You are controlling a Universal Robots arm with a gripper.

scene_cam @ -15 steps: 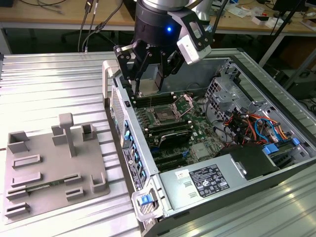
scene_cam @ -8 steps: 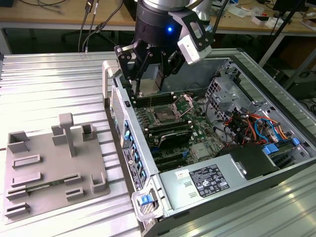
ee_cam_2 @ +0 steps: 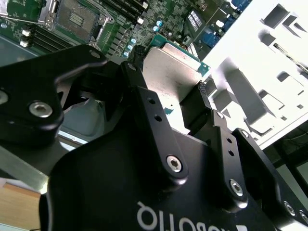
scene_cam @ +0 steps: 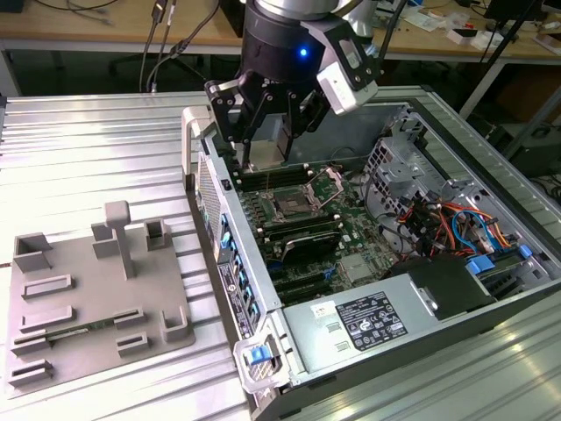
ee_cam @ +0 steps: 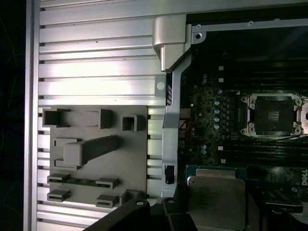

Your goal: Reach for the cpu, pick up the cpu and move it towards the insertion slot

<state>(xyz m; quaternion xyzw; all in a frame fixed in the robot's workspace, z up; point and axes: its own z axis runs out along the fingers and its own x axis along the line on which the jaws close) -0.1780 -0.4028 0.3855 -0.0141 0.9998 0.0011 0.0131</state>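
Black matte gripper [ee_cam_2: 168, 86] links and screw heads crowd the second wrist view — the fingers [ee_cam_2: 199, 103] are clamped on the cpu [ee_cam_2: 168, 72], a flat square chip with a brushed silvery top and green edge. It hangs above the open computer case [scene_cam: 263, 368], over the green motherboard [scene_cam: 351, 237]. Nearby, the insertion slot [scene_cam: 289, 208] shows a silver frame and dark centre. Gray plastic fixture plate [ee_cam: 96, 183] sits beside the case — its lower edge mostly clear of the gripper.
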